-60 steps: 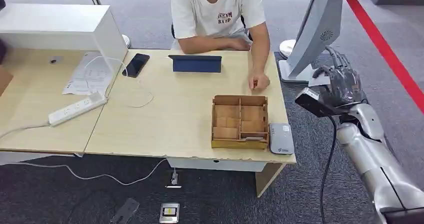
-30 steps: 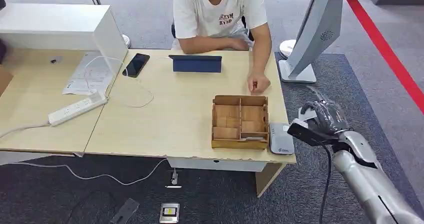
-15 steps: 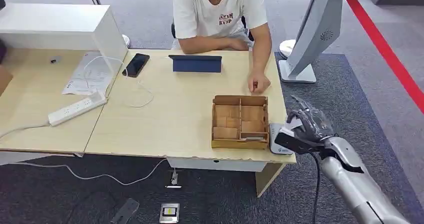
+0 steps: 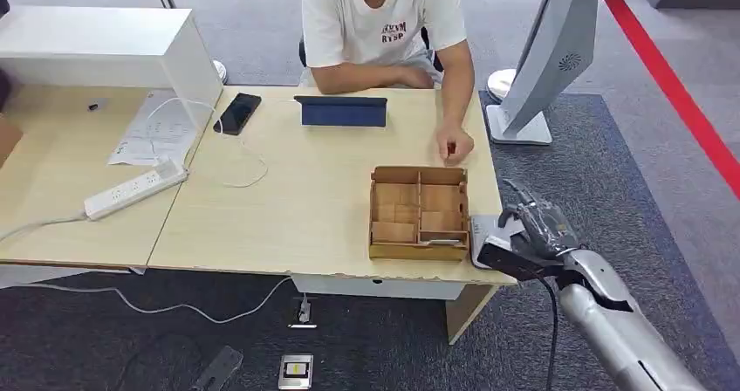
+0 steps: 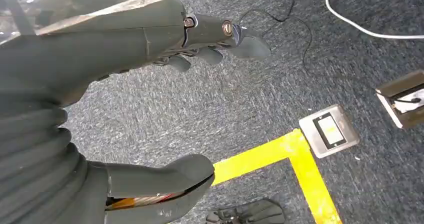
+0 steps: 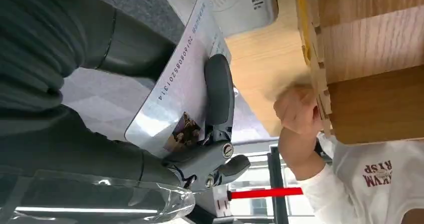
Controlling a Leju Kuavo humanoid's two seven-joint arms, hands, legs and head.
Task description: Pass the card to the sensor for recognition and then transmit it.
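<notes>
- Grey carpet floor [image 4: 611, 173] with a red stripe, pale wooden surface [image 4: 305, 208] in front of us, a person in a white T-shirt [image 4: 380, 20] seated at its far side, one hand [image 4: 454, 144] resting on the wood.
- On the surface we see an open wooden box with compartments [image 4: 419, 212] near our edge and a flat grey card sensor [image 4: 483, 234] just beside it at the right corner; in the right wrist view the sensor [image 6: 240, 4] lies next to the box wall [image 6: 320, 84].
- Our right hand [image 4: 534, 228] pinches a white printed plastic card [image 6: 177, 89] between thumb and a dark finger [image 6: 219, 91]; the card sits tilted, close over the sensor. We cannot tell if they touch.
- Our left hand [image 5: 150, 84] hangs over the carpet, fingers apart, holding nothing; a yellow floor line [image 5: 280, 154] lies below it.
- Further off on the surface: a black phone [image 4: 236, 113], a dark blue tablet stand [image 4: 342, 110], a white power strip [image 4: 135, 189].
</notes>
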